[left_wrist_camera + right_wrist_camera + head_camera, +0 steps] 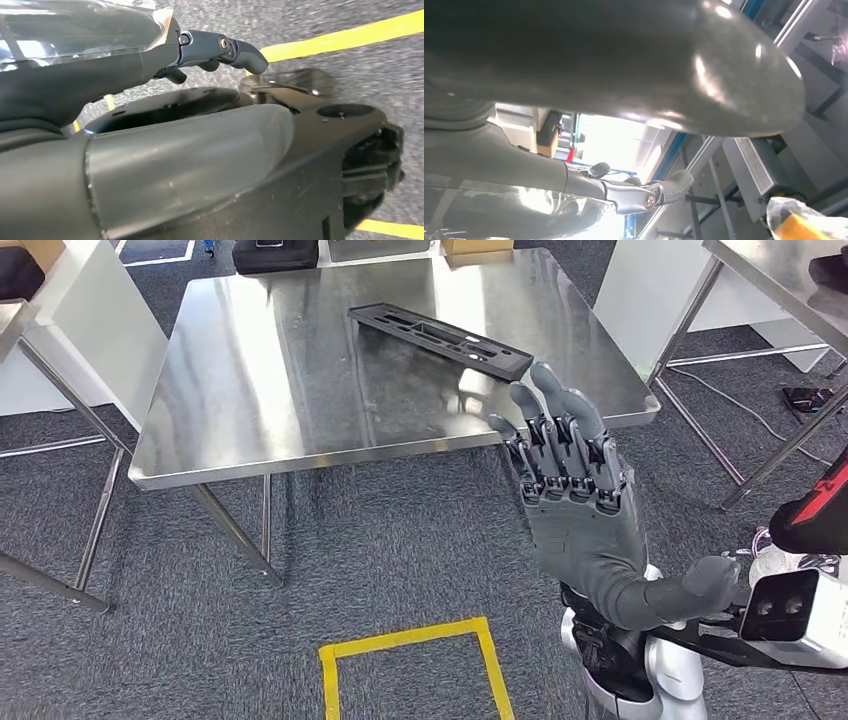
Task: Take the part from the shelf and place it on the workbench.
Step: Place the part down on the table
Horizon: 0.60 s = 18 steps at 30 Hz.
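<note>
Resting flat on the steel workbench (pixel 260 390): the long black part (pixel 438 338), lying diagonally toward the far right side of the top.

Right hand (pixel 572 502) is raised in front of the bench's near edge, palm toward the camera, fingers (pixel 560 405) straight and slightly spread, holding nothing; it is apart from the part. Left hand (pixel 150 125) hangs over grey carpet with yellow floor tape (pixel 345 32); its fingers are apart, nothing in its grasp. A yellow tape square (pixel 415 670) marks the floor near the bench.
</note>
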Available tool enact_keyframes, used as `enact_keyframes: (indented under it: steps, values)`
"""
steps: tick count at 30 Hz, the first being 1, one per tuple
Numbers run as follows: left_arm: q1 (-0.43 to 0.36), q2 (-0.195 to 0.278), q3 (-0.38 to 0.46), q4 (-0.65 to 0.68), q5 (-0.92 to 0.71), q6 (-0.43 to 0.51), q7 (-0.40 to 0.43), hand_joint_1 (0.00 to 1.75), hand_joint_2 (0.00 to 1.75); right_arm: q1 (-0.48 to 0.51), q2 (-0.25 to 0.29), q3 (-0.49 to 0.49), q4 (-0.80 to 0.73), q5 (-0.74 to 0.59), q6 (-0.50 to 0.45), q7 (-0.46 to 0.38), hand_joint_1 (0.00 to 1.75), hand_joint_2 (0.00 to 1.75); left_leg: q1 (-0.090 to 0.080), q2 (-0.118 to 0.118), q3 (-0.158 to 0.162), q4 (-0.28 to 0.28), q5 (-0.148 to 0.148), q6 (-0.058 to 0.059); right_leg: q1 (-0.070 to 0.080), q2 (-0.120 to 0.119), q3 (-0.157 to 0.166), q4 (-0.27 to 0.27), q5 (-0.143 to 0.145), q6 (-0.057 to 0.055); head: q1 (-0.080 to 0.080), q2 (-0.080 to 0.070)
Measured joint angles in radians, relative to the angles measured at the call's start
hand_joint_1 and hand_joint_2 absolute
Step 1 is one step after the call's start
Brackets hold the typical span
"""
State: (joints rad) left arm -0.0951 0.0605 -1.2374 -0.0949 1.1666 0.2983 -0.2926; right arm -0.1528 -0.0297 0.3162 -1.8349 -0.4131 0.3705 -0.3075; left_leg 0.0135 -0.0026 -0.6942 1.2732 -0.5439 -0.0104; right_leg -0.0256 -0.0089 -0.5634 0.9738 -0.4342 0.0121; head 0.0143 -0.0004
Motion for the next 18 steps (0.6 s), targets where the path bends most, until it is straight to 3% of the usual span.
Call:
enact_keyframes:
  steps: [2, 4, 6, 8, 9, 10, 12, 13, 14, 15, 16, 17, 18]
  values:
    - [-0.001, 0.0, -0.001, 0.0, 0.0, 0.0, 0.0, 0.0, 0.0, 0.0, 0.0, 0.0, 0.0, 0.0, 0.0, 0.0, 0.0, 0.0, 0.01, 0.0, 0.086, -0.094, 0.046, -0.008, -0.005, 0.0, -0.032, 0.014, 0.015, 0.013, 0.0, 0.0]
    - [-0.004, 0.001, -0.002, -0.002, 0.0, 0.0, -0.001, 0.0, 0.0, -0.001, 0.0, 0.0, -0.001, 0.0, 0.001, 0.0, 0.0, 0.0, 0.009, -0.005, 0.177, -0.225, 0.038, -0.007, -0.005, 0.0, -0.054, 0.026, 0.029, 0.029, 0.0, 0.0]
    - [-0.006, 0.002, -0.002, -0.003, 0.002, 0.0, -0.004, 0.0, 0.0, -0.003, 0.0, 0.0, -0.001, 0.0, 0.003, 0.0, 0.0, 0.0, -0.001, -0.009, 0.206, -0.279, 0.02, 0.006, -0.004, -0.002, -0.062, 0.026, 0.046, 0.046, 0.002, 0.0]
    - [-0.005, 0.003, -0.002, -0.003, 0.004, 0.001, -0.006, 0.0, 0.0, -0.002, -0.001, 0.0, 0.0, 0.0, 0.005, 0.001, 0.0, 0.0, -0.004, -0.006, 0.189, -0.282, 0.036, 0.03, -0.004, -0.003, -0.072, 0.029, 0.051, 0.058, 0.003, 0.0]
    - [-0.005, 0.004, -0.002, -0.002, 0.004, 0.002, -0.006, 0.0, 0.0, -0.002, -0.001, 0.001, 0.0, 0.0, 0.005, 0.001, 0.0, 0.0, -0.005, -0.002, 0.178, -0.283, 0.048, 0.043, -0.004, -0.002, -0.084, 0.045, 0.032, 0.057, 0.005, 0.0]
    - [-0.005, 0.004, -0.002, -0.002, 0.005, 0.002, -0.007, 0.0, 0.0, -0.002, -0.002, 0.001, 0.0, 0.001, 0.005, 0.002, 0.0, 0.0, -0.004, 0.001, 0.165, -0.285, 0.061, 0.055, -0.004, -0.001, -0.1, 0.081, -0.003, 0.051, 0.006, 0.0]
    - [-0.006, 0.004, -0.002, -0.003, 0.005, 0.003, -0.008, 0.0, 0.0, -0.002, -0.003, 0.001, 0.001, 0.001, 0.004, 0.002, 0.0, 0.0, -0.007, 0.006, 0.137, -0.285, 0.086, 0.066, -0.003, 0.002, -0.137, 0.21, -0.095, 0.036, 0.009, 0.0]
    - [-0.006, 0.003, -0.002, -0.003, 0.005, 0.002, -0.008, 0.0, 0.0, -0.001, -0.004, 0.001, 0.001, 0.002, 0.002, 0.002, 0.0, 0.0, -0.008, 0.008, 0.121, -0.284, 0.099, 0.067, -0.002, 0.003, -0.148, 0.277, -0.125, 0.037, 0.009, 0.0]
    - [-0.006, 0.003, -0.002, -0.003, 0.005, 0.002, -0.009, 0.0, 0.0, -0.001, -0.005, 0.001, 0.001, 0.004, 0.0, 0.002, 0.0, 0.0, -0.01, 0.009, 0.104, -0.284, 0.112, 0.067, -0.001, 0.005, -0.147, 0.322, -0.135, 0.044, 0.009, 0.0]
    - [-0.006, 0.003, -0.002, -0.003, 0.005, 0.002, -0.009, 0.0, 0.0, -0.001, -0.005, 0.001, 0.001, 0.005, -0.001, 0.002, 0.0, 0.0, -0.012, 0.011, 0.088, -0.283, 0.124, 0.066, -0.001, 0.005, -0.13, 0.334, -0.125, 0.054, 0.009, 0.0]
    - [-0.006, 0.003, -0.002, -0.003, 0.005, 0.002, -0.009, 0.0, 0.0, -0.001, -0.006, 0.001, 0.001, 0.006, -0.002, 0.002, 0.0, 0.0, -0.012, 0.011, 0.073, -0.283, 0.137, 0.064, 0.0, 0.005, -0.095, 0.308, -0.104, 0.063, 0.009, 0.0]
    - [-0.006, 0.003, -0.002, -0.003, 0.005, 0.002, -0.009, 0.0, 0.0, -0.001, -0.006, 0.001, 0.002, 0.006, -0.003, 0.002, 0.0, 0.0, -0.013, 0.011, 0.06, -0.283, 0.148, 0.061, 0.0, 0.005, -0.043, 0.25, -0.084, 0.069, 0.009, 0.0]
    - [-0.007, 0.003, -0.002, -0.003, 0.005, 0.002, -0.009, 0.0, 0.0, -0.002, -0.006, 0.001, 0.001, 0.007, -0.003, 0.002, 0.0, 0.0, -0.014, 0.01, 0.05, -0.282, 0.16, 0.057, 0.002, 0.005, 0.021, 0.166, -0.081, 0.067, 0.009, 0.0]
